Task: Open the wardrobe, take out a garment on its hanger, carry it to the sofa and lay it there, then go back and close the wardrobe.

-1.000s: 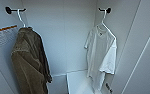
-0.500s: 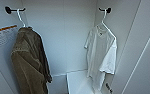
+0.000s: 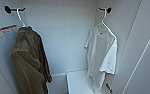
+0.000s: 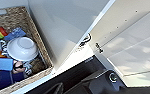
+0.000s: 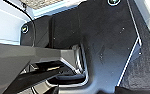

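The wardrobe point(image 3: 66, 37) stands open in the head view, its white inside facing me. The garment point(image 3: 102, 52), a white short-sleeved T-shirt, hangs at the right on its white hanger point(image 3: 104, 21). The hanger's hook sits over a dark peg point(image 3: 108, 10) on the right wall. In the left wrist view a white wardrobe door point(image 4: 66, 30) with a metal hinge point(image 4: 84, 41) is seen close up.
An olive-brown jacket point(image 3: 28, 62) hangs on another hanger from a peg point(image 3: 8, 9) at the wardrobe's left. A white shelf point(image 3: 78, 80) lies low inside. A woven basket point(image 4: 38, 47) with a white bowl point(image 4: 22, 47) and coloured toys stands beside the door.
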Robot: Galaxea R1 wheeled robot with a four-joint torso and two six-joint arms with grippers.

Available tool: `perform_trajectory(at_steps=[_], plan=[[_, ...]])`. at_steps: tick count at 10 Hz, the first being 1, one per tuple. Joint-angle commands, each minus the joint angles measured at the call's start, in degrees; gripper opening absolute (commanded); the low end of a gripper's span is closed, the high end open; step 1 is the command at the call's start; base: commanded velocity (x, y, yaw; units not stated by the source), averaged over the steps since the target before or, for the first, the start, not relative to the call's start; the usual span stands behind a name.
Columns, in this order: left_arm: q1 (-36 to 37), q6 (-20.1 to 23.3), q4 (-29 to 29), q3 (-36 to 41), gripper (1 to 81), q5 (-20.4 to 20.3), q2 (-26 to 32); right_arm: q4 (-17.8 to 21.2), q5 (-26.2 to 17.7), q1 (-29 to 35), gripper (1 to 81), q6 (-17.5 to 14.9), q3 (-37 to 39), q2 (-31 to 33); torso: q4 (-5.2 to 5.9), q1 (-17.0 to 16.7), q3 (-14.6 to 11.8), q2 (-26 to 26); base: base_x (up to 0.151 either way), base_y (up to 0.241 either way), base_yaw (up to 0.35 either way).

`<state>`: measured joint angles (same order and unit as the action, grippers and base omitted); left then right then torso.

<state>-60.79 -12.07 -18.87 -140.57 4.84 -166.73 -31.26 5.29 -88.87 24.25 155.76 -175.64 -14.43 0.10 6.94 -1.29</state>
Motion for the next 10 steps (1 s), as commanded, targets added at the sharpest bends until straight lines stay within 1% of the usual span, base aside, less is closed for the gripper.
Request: perform_trajectory(at_steps=[1, 2, 4, 5, 6, 7, 8, 10], plan=[[13.98, -0.5, 0.33, 11.17, 81.1, 6.84, 4.63, -0.38, -2.65, 2.07, 81.1, -0.08, 0.06, 0.09, 0.0, 0.0, 0.0, 0.0, 0.0, 0.0, 0.0], [16.26, -0.59, 0.41, 15.66, 81.1, 7.99, 6.66, -0.38, -2.74, 2.07, 81.1, -0.08, 0.06, 0.09, 0.0, 0.0, 0.0, 0.0, 0.0, 0.0, 0.0], [20.4, -4.36, 0.15, 23.04, 81.1, 8.52, 10.88, -0.3, -2.83, 2.07, 81.1, 0.01, 0.15, 0.1, 0.0, 0.02, 0.02, 0.02, 0.0, 0.0, 0.0], [22.42, -4.89, 0.24, 25.94, 81.1, 9.04, 12.38, -0.21, -2.83, 2.24, 81.1, 0.01, 0.15, 0.18, 0.0, 0.02, 0.02, 0.02, 0.0, 0.0, 0.0], [24.26, -5.5, 0.33, 29.28, 81.1, 10.71, 13.78, -0.21, -2.74, 2.24, 81.1, 0.1, 0.15, 0.18, 0.0, 0.02, 0.02, 0.04, 0.0, 0.0, 0.0], [25.85, -6.74, 0.33, 32.36, 81.1, 11.33, 14.93, -0.21, -2.83, 2.33, 81.1, 0.19, 0.15, 0.09, 0.0, 0.02, 0.02, 0.04, 0.0, 0.0, 0.0], [27.51, -7.7, 0.24, 34.74, 81.1, 11.42, 15.89, -0.12, -2.83, 2.42, 81.1, 0.1, 0.15, 0.09, 0.0, 0.02, 0.02, 0.04, 0.0, 0.0, 0.0], [31.47, -9.72, 0.24, 36.33, 81.1, 13.61, 16.16, -0.12, -3.18, 2.51, 81.1, 0.19, 0.15, 0.0, 0.0, 0.02, 0.04, 0.04, 0.0, 0.0, 0.0]])
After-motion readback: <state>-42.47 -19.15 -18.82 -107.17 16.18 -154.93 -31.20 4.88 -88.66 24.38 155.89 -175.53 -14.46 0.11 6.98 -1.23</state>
